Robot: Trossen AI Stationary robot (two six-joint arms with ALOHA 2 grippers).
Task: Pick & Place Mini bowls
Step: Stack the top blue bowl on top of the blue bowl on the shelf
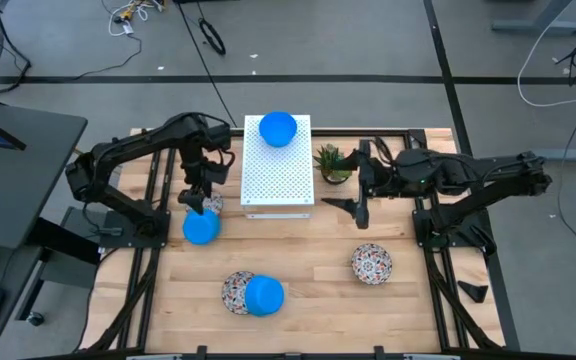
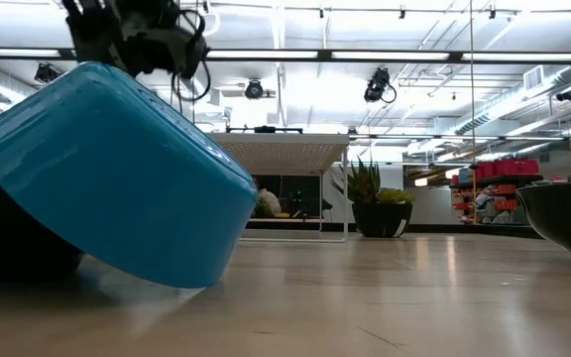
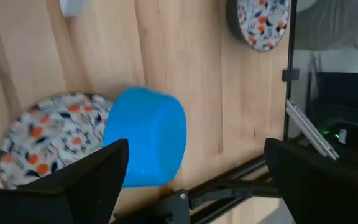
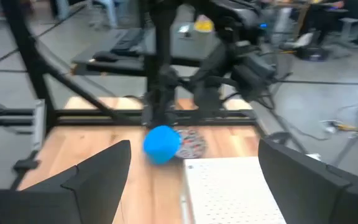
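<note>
Six mini bowls in high view. Blue bowl (image 1: 279, 128) on white perforated box (image 1: 278, 180), top centre. Blue bowl (image 1: 201, 227) left of centre, touching patterned bowl (image 1: 211, 204) just above it; left gripper (image 1: 197, 203) right over that pair, fingers spread, pinching nothing. Blue bowl (image 1: 265, 295) tilted against patterned bowl (image 1: 236, 291), bottom centre. Patterned bowl (image 1: 371, 264) alone, lower right. Right gripper (image 1: 351, 206) right of box, fingers spread, empty, near potted plant (image 1: 332, 161).

box (image 1: 278, 170) – rear centre, one bowl (image 1: 278, 128) on it | plant (image 1: 332, 163) – just right of box
</note>
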